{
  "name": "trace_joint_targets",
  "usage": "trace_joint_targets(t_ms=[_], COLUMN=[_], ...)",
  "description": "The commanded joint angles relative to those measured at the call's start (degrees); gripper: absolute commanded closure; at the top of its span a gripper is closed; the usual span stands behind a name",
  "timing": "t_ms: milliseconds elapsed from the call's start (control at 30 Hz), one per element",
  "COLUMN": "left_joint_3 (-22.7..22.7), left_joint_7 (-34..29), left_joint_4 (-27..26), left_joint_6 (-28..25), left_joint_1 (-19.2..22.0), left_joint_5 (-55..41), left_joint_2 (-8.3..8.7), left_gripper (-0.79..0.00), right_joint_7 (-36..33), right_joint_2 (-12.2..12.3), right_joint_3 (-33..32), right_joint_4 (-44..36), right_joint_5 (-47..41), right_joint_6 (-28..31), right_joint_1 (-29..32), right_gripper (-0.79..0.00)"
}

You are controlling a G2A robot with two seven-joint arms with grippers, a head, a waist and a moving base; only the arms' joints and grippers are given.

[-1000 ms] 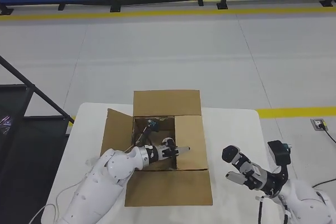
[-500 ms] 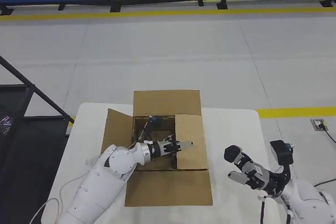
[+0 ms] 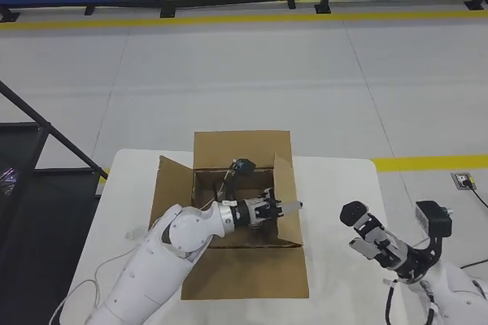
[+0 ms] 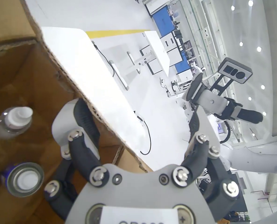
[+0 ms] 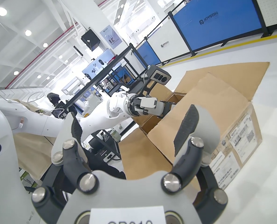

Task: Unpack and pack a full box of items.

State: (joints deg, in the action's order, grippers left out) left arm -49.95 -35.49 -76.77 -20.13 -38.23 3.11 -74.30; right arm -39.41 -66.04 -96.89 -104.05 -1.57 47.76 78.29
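Right claw [image 3: 359, 230] is hovering open and empty over the desk [image 3: 342, 183] near the box [image 3: 244, 276], probably parked clear of the other arm. Left claw [image 3: 286, 206] is sitting spread wide across the box's right flap [image 5: 217, 99], one finger inside and one outside, not clamping. It looks to be pushing the flap aside for access. Bottle [image 4: 13, 122] and can [image 4: 24, 179] are standing inside the box, so unpacking is barely starting.

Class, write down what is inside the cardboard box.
A white-capped bottle and a metal-topped can stand inside the cardboard box. Anything beneath the left tool and flap is hidden.
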Motion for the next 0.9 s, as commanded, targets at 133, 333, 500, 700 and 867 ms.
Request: trace_joint_targets(t_ms=[133,333,500,700,867], left_joint_3=[5.46,10.93,14.88,17.36,17.84], left_joint_7=[3.36,4.89,4.54,4.43,3.62], left_joint_4=[4.89,12.17,18.26,23.98,27.65], left_joint_6=[0.44,-0.08,0.21,-0.12,-0.92], left_joint_1=[4.27,9.07,12.57,15.31,16.31], left_joint_5=[0.06,-1.44,-2.38,-3.21,-3.89], left_joint_2=[-2.72,-6.26,-9.34,-12.36,-13.93], left_gripper=[-0.785,-0.785,-0.785,-0.785,-0.785], right_joint_7=[4.52,8.62,11.28,13.94,14.52], right_joint_2=[0.26,0.35,0.39,0.4,0.57], right_joint_3=[-4.11,-7.15,-9.03,-9.44,-9.41], right_joint_4=[-0.63,-0.89,-1.26,-1.2,-0.58], right_joint_5=[1.34,3.3,5.81,7.62,7.42], right_joint_6=[1.78,2.09,2.47,1.66,1.26], right_joint_1=[4.17,8.23,10.85,11.89,11.89], right_gripper=[-0.785,-0.785,-0.785,-0.785,-0.785])
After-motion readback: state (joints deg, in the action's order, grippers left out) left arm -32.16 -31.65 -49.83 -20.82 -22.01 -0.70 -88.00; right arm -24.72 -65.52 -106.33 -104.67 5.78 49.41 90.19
